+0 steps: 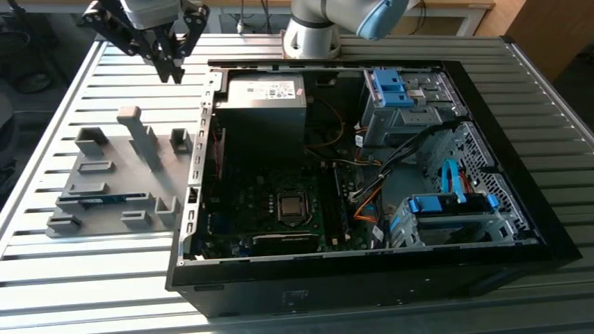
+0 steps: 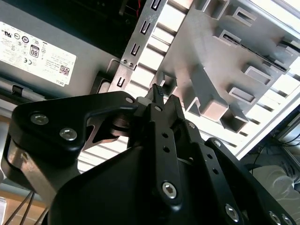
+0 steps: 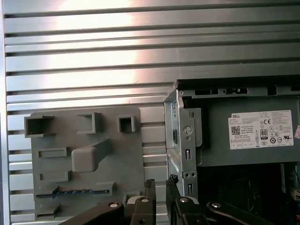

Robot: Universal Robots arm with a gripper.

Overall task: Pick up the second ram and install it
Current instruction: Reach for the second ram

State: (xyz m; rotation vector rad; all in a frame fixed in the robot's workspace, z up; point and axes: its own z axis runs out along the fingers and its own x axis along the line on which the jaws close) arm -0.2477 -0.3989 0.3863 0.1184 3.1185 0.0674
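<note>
In the exterior view my gripper [image 1: 172, 75] hangs high over the table [image 1: 93, 278], off the far end of the holder [image 1: 93, 177] and near the case's [image 1: 325, 278] corner. The ram [image 1: 102, 202] sits in a slot at the holder's opposite end, well apart from me. My fingers [image 1: 165, 62] taper almost to a point here and carry nothing.

In the second wrist view my gripper [image 2: 161, 93] points down at the gap between the holder [image 2: 201, 47] and the case wall [image 2: 140, 42]. There is nothing between my fingertips [image 2: 158, 90].

In the first wrist view my gripper [image 3: 160, 183] shows a narrow gap between the fingertips [image 3: 150, 183], and the gap is empty. The ram [image 3: 75, 191] lies as a dark strip in its slot on the holder [image 3: 126, 154], off to one side of me. The case [image 3: 183, 131] is on the other side.

I judge I am on the approach to the pick, with nothing grasped yet. That pick calls for getting over the ram's slot, setting my fingers across the thin board, and coming down straight, clear of the slot walls.
</note>
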